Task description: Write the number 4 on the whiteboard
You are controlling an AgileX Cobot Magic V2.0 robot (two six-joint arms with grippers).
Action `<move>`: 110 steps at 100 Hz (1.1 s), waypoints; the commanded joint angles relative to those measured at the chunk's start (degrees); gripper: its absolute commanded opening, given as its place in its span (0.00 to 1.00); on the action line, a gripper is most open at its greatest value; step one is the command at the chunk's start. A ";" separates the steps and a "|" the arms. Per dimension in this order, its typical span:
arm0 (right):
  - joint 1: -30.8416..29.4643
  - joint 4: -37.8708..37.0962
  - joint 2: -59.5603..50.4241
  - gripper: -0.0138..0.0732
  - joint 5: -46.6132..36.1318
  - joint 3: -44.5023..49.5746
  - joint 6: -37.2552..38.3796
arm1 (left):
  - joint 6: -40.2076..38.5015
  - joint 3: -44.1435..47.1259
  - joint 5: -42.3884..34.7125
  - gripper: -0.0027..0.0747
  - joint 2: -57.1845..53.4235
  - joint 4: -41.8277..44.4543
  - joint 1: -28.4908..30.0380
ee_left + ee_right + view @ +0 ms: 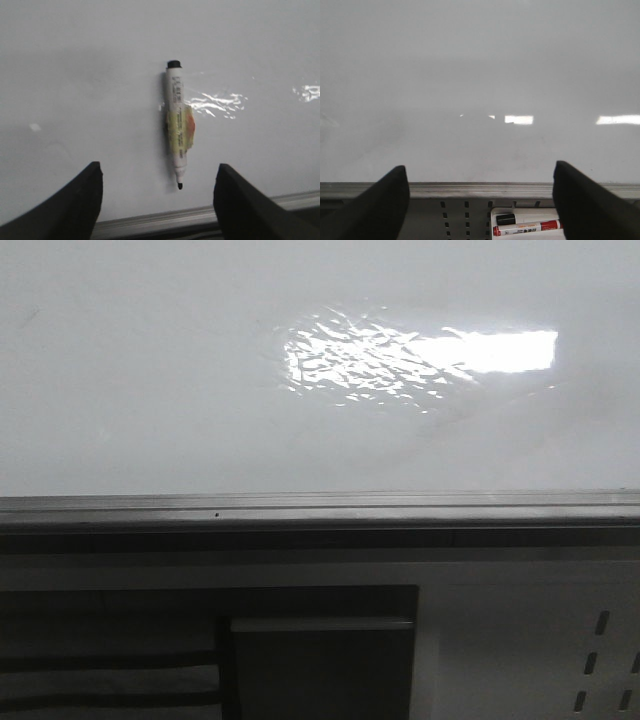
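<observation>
Spreading wide apart, the fingers [75, 205] of the left gripper [159, 202] are seen released in the left wrist view, with nothing held between them and nothing touched. Between and just beyond them a marker [176, 125] is seen lying on the whiteboard [75, 90], uncapped, its dark tip pointed toward the grey edge rail [165, 220] and a yellow-orange label wrapped round its barrel. The right gripper [480, 210] is likewise shown released, its fingers [582, 205] parted over the rail and empty. Beyond that rail, the right wrist view shows a grey perforated panel [455, 215] and, in a white tray beside it, a red-labelled marker [527, 228] beside a black cap [505, 219]. In the front view neither gripper is shown; the board is seen as a glossy white field with a rippled light reflection [400, 355] above the rail. No drawn number 4 can be made out on the board in any view.
</observation>
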 commanded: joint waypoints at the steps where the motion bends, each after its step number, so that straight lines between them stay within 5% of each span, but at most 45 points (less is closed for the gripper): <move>1: -0.22 0.30 0.88 0.77 -4.08 -1.87 0.25 | 0.79 -1.72 -4.13 0.59 3.51 -1.14 -1.91; 71: -0.22 0.30 0.88 0.77 -3.16 -1.87 0.25 | 0.79 -1.72 -18.92 0.58 28.99 -4.50 -5.10; 110: -0.22 0.30 0.88 0.77 -3.16 -1.87 0.25 | 0.79 -1.72 -21.19 0.25 30.04 -4.50 -6.78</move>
